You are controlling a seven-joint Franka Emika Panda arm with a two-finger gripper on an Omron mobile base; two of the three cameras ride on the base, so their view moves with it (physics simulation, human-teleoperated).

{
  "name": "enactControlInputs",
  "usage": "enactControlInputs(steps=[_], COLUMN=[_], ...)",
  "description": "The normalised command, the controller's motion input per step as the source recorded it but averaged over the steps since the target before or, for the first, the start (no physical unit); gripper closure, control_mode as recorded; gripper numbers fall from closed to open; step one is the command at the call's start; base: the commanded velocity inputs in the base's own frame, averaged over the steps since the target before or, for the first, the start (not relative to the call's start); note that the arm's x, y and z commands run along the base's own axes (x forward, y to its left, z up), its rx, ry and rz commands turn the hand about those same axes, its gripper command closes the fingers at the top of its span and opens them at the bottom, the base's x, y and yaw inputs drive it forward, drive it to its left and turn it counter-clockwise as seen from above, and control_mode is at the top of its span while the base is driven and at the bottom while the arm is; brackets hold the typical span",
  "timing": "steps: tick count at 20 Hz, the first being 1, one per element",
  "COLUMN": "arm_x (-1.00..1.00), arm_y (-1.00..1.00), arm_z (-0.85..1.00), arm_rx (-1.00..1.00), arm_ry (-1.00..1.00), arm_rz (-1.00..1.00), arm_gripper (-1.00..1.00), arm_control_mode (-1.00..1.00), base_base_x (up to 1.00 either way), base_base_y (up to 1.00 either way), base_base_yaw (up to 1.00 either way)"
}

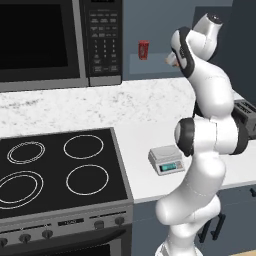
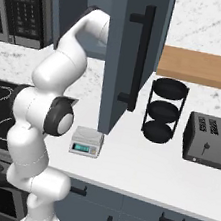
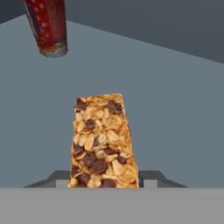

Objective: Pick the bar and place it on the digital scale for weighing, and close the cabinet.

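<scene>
The tan-orange speckled bar (image 3: 104, 142) lies flat on the grey shelf inside the cabinet (image 2: 121, 58), whose door stands open with its black handle (image 2: 141, 56) facing out. My gripper (image 3: 105, 179) reaches into the cabinet and its two finger tips press against the near end of the bar from both sides. In the left base view a bit of the bar (image 1: 168, 60) peeks out beside the white wrist. The light-grey digital scale (image 1: 166, 160) (image 2: 86, 141) sits bare on the white counter below, close to the arm's elbow.
A red can (image 3: 48, 26) (image 1: 144, 50) stands on the same shelf beyond the bar. A black microwave (image 1: 50, 40) hangs above the stove (image 1: 55, 170). A black toaster (image 2: 211, 141) and a black tiered rack (image 2: 165, 111) stand right of the open door.
</scene>
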Motion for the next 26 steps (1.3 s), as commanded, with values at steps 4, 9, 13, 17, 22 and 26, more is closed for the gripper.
enactControlInputs(steps=[4, 9, 13, 17, 22, 26], arm_x=[-0.80, -1.00, -1.00, -1.00, -1.00, -0.57], arm_y=[0.79, 0.55, 0.38, 0.07, 0.00, 0.00], arm_z=[-0.26, -0.02, -0.05, -0.34, -0.74, -0.97], arm_rx=[0.01, 0.01, 0.00, 0.00, 0.00, -0.02], arm_ry=[-0.02, 0.06, 0.04, 0.06, 0.17, 0.25], arm_rz=[0.00, 0.00, 0.00, 0.00, 0.00, 0.00], arm_gripper=[1.00, 1.00, 1.00, 1.00, 1.00, 1.00], arm_control_mode=[-1.00, -1.00, -1.00, -1.00, -1.00, -1.00], base_base_x=[0.00, 0.00, 0.00, 0.00, 0.00, 0.00], base_base_y=[0.00, 0.00, 0.00, 0.00, 0.00, 0.00], base_base_yaw=[0.00, 0.00, 0.00, 0.00, 0.00, 0.00])
